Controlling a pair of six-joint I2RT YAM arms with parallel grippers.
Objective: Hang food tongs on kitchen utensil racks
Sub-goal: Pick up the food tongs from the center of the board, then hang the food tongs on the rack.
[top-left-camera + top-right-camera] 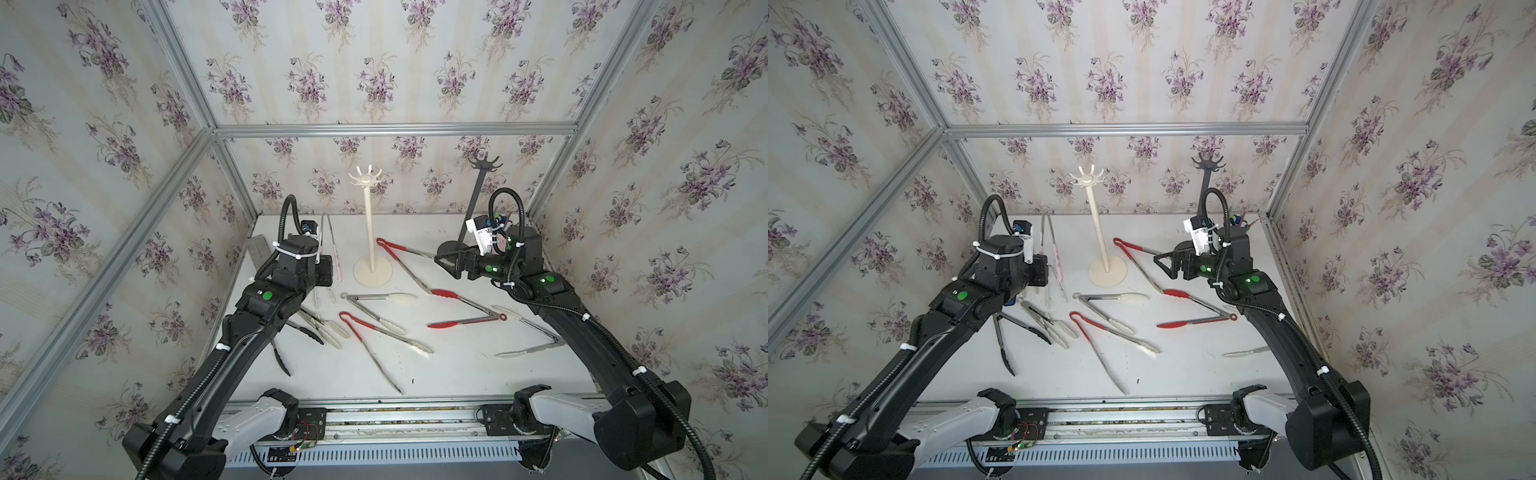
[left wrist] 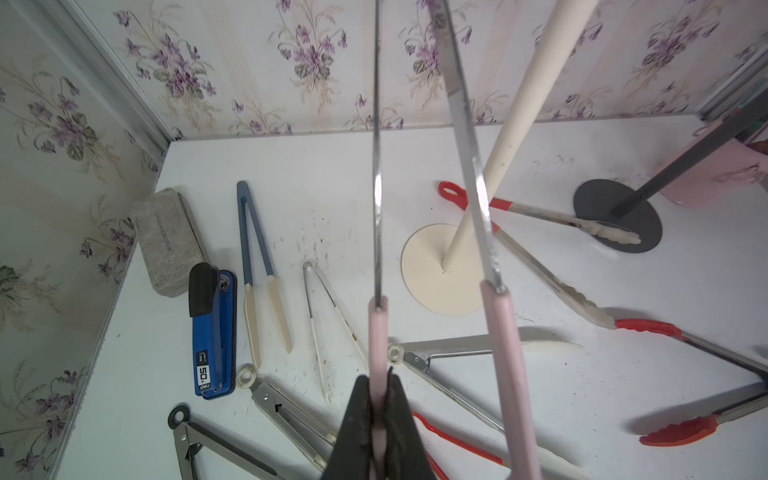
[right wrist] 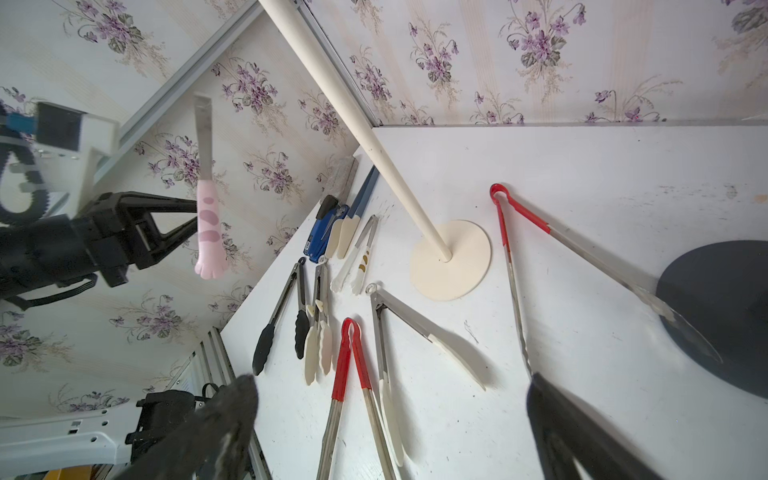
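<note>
A: What have the left fingers (image 2: 359, 428) got?
B: They are pressed shut on one pink tip of the pink-tipped tongs (image 2: 505, 332). The tongs are held up off the desk (image 2: 291, 166), tips down and steel arms rising, just beside the pole of the cream rack (image 2: 523, 104).
A: And the right fingers (image 3: 224, 419)?
B: Spread wide, with nothing between them. They sit above the red-handled tongs (image 3: 523, 216), one tip of which lies on the base of the black rack (image 3: 727, 311). They do not touch.
A: What does only one view show?
B: The right wrist view shows that the gripped tip is paw-shaped, with darker pads. The left wrist view shows a blue stapler (image 2: 212, 332), a grey case (image 2: 166, 241) and blue-grey tongs (image 2: 253, 249). The left arm largely covers these in both top views.
A: Anything unclear?
B: Both wrist views cut off the racks' hooked tops. The right fingers are blurred at the frame edge. Other tongs lie flat across the desk.
</note>
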